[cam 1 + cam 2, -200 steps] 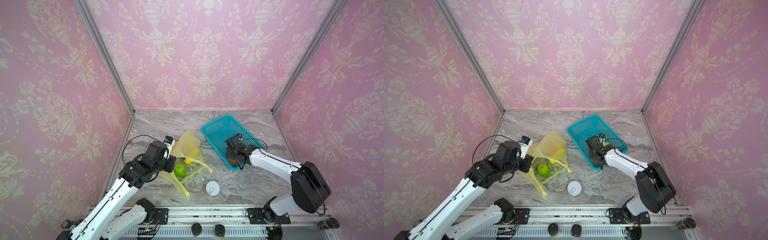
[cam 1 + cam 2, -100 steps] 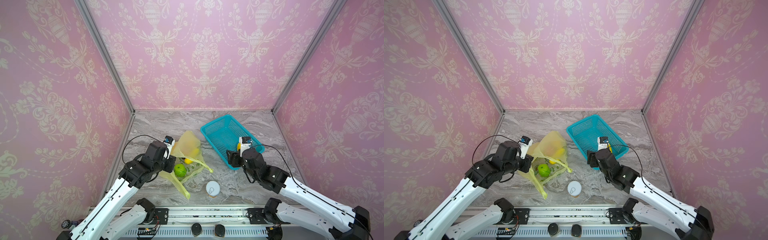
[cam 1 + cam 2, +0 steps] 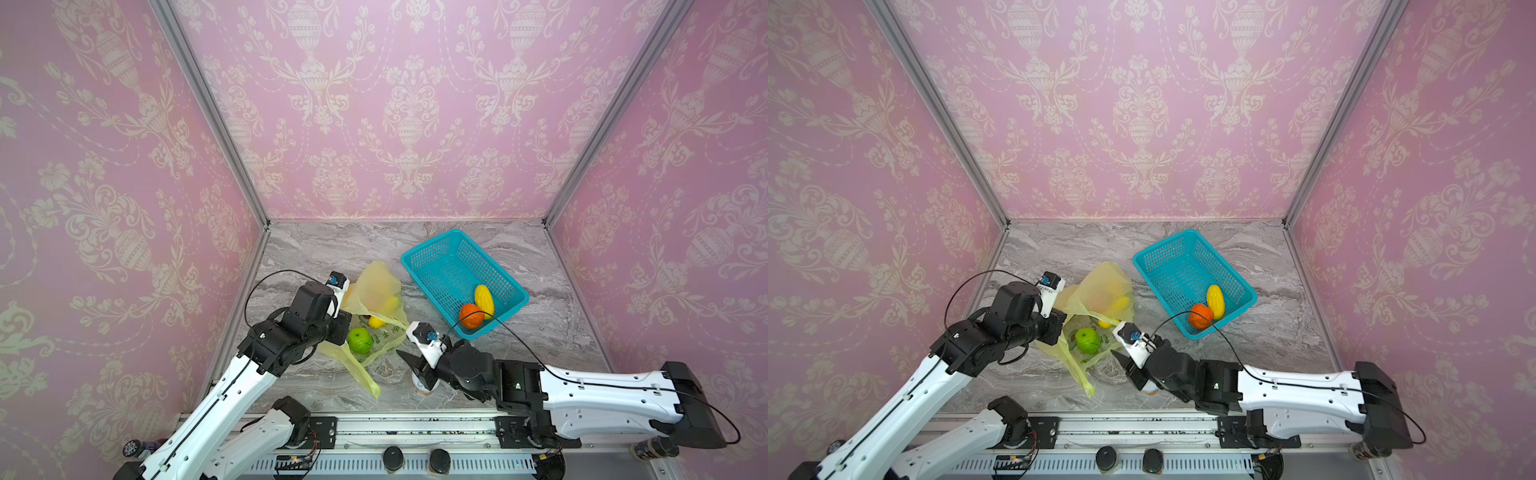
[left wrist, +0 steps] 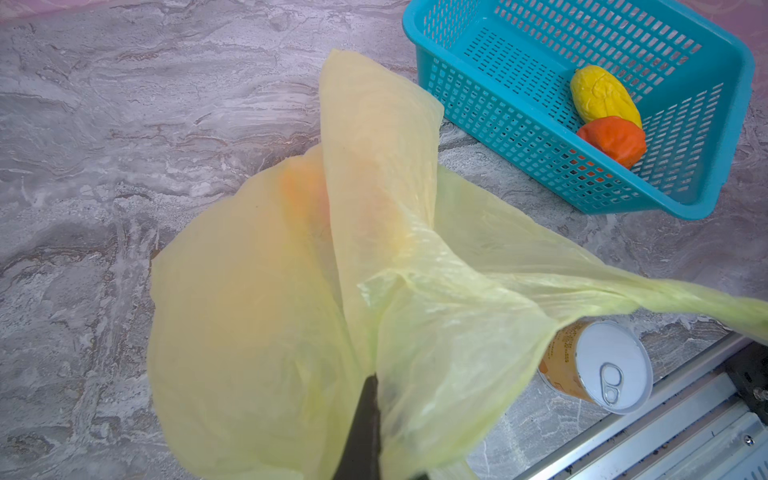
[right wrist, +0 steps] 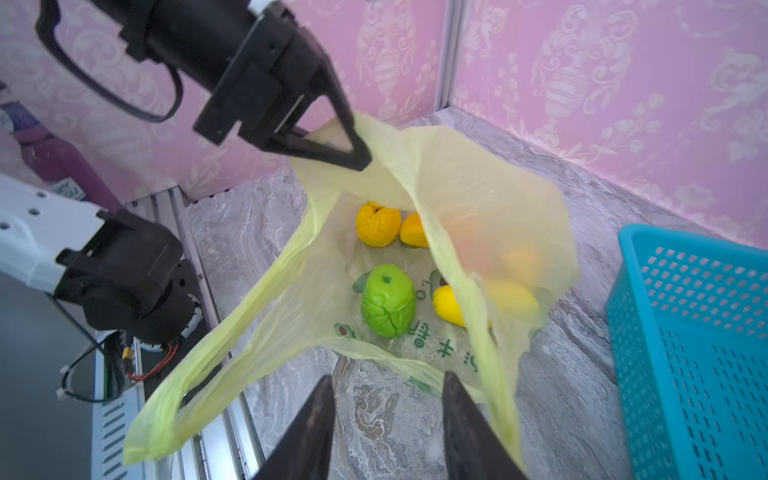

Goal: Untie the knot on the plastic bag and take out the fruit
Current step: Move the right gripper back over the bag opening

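Gripping the plastic bag [image 5: 478, 199], the left pincer [image 5: 360, 157]; right pincer [image 5: 387, 377] parted, empty, facing the fruit [image 5: 388, 301].

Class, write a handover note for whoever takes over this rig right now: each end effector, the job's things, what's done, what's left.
Left end effector: shut on the rim of the thin yellow-green plastic bag, holding its mouth open.
Right end effector: open, empty, facing the bag mouth.
Done: handles untied; an orange toy fruit and an elongated yellow toy fruit lie in the teal mesh basket.
To do: green toy apple and several yellow fruits inside the bag.
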